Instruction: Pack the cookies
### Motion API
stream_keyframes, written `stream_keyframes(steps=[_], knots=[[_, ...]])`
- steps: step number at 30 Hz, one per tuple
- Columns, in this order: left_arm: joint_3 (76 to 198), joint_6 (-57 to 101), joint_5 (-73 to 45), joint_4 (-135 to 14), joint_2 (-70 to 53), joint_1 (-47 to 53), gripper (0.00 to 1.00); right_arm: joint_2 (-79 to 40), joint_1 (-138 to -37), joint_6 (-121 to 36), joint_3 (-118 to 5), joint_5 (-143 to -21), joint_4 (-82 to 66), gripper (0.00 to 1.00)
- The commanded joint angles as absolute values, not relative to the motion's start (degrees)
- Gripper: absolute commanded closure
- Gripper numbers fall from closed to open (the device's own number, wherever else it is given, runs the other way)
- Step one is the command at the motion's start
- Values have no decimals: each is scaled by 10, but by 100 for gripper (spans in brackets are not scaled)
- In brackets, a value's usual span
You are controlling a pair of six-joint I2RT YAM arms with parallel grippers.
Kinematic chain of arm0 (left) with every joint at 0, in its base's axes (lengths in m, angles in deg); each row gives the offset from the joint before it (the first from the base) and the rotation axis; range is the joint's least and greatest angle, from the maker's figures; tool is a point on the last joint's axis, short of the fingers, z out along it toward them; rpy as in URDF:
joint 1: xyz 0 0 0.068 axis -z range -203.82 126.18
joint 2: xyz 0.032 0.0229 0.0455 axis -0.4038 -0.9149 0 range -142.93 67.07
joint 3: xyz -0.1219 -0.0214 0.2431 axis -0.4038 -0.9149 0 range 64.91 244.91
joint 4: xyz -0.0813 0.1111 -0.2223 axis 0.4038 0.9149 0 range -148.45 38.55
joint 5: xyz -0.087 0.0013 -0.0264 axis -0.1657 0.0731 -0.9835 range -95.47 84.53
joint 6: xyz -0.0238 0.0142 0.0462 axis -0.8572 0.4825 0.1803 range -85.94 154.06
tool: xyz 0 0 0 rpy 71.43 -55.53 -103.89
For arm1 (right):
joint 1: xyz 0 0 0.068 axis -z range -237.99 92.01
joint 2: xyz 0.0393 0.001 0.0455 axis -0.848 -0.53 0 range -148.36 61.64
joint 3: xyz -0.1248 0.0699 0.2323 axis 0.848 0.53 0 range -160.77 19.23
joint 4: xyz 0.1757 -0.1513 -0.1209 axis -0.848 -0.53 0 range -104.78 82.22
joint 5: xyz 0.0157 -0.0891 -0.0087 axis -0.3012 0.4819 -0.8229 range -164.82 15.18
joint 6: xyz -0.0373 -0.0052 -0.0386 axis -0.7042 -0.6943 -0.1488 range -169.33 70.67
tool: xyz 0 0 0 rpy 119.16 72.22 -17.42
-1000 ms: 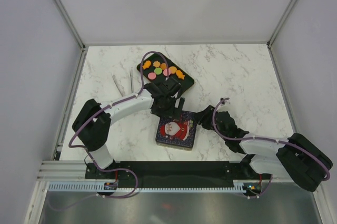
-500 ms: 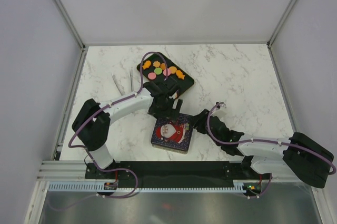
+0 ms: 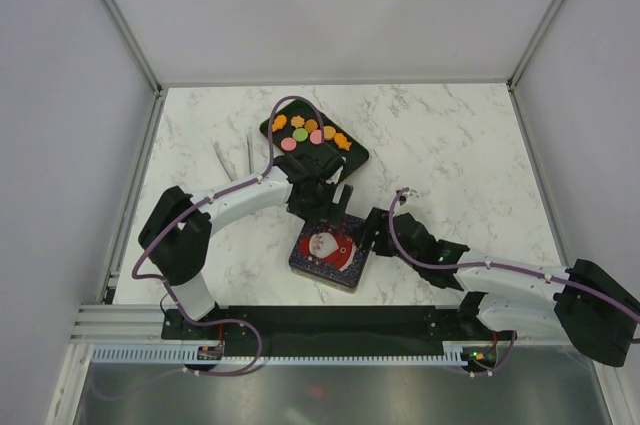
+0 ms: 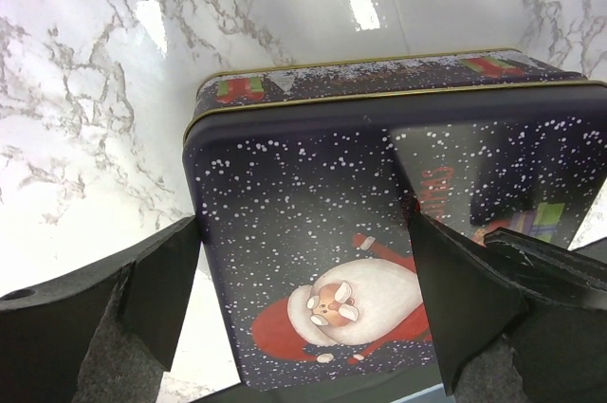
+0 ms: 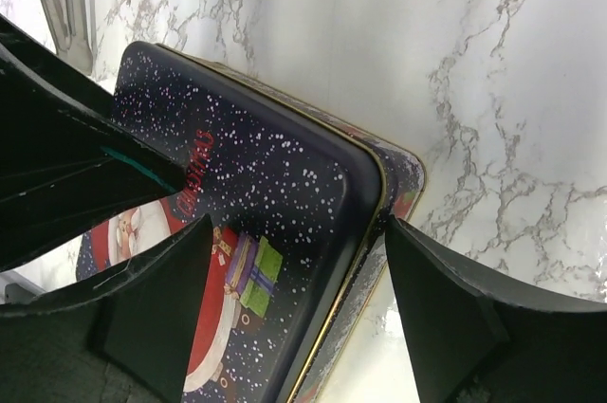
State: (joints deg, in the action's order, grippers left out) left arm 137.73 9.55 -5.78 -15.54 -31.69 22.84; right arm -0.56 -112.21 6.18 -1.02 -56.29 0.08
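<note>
The veined white marble table (image 3: 450, 145) is cut off by both wrist views; the glossy rectangular Santa tin (image 3: 328, 255), lid on, is partly hidden under both grippers; the left gripper (image 4: 302, 230) is spread wide over its lid, nothing clasped; the right gripper (image 5: 299, 225) is spread wide astride its gold rim, nothing clasped; the cookies (image 3: 300, 135), small flat pieces, are laid on a black tray (image 3: 355, 157) just beyond the left gripper.

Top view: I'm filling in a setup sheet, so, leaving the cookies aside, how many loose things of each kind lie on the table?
Christmas tin: 1
Black tray: 1
Grey metal tongs: 1 pair
Total: 3
</note>
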Motion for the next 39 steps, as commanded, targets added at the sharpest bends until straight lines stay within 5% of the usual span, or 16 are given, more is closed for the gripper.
stream_keyframes(steps=[1,9,23,33,39], knots=[[1397,119,-110,-218,-327,229,3,8,-1073,39,-21,-631,0,18],[1398,131,-128,-216,-327,222,3,27,-978,-40,-22,-724,4,21],[1402,135,-136,-212,-342,220,3,6,-933,-56,-22,-711,-1,28],[1400,120,-143,-222,-358,220,4,-40,-931,23,83,-768,180,62],[1372,96,-132,-247,-358,223,4,-45,-931,38,108,-763,172,38]])
